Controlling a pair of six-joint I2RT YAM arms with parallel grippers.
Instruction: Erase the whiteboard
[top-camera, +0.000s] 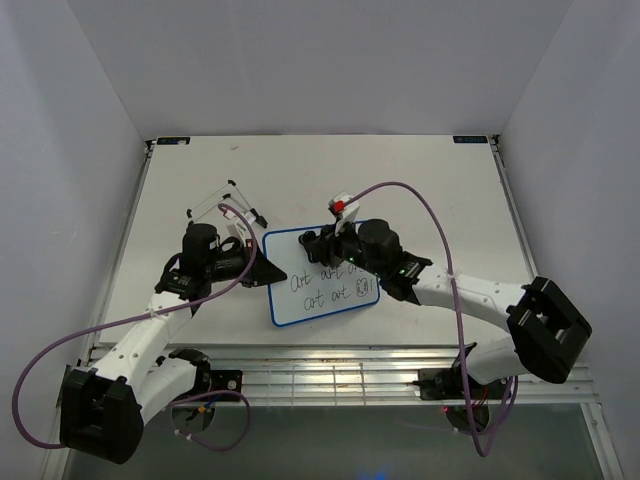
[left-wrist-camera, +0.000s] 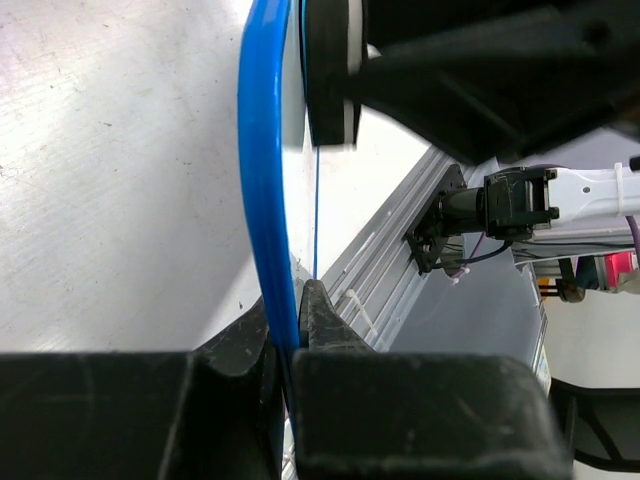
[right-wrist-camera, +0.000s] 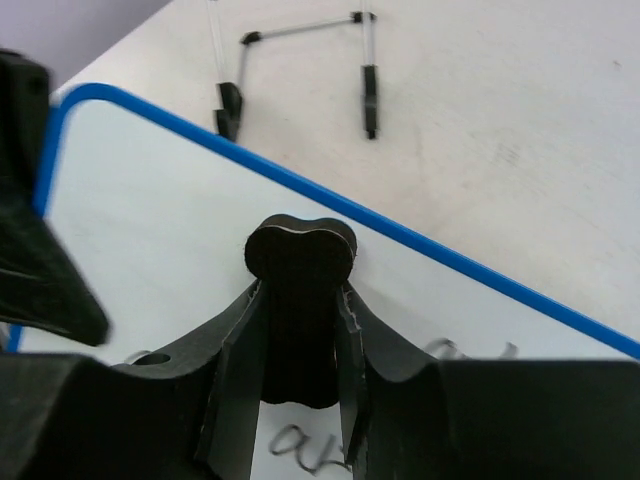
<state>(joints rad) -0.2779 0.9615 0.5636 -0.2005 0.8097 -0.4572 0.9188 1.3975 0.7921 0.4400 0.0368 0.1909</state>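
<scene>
Between left fingers (left-wrist-camera: 328, 325), whiteboard (top-camera: 300, 305) rim pinched; right fingers (right-wrist-camera: 232, 370) clamp eraser (right-wrist-camera: 298, 310) atop whiteboard.

Bright, even light (near foregrounds blurred).

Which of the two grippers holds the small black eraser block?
The right gripper clamps the small black eraser block over the blue-rimmed white whiteboard; the left gripper instead pinches the board's rim.

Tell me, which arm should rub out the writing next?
Right, probably. The right tool holds the eraser over the board, beside the writing. The left tool is only pinching the board's rim.
</scene>
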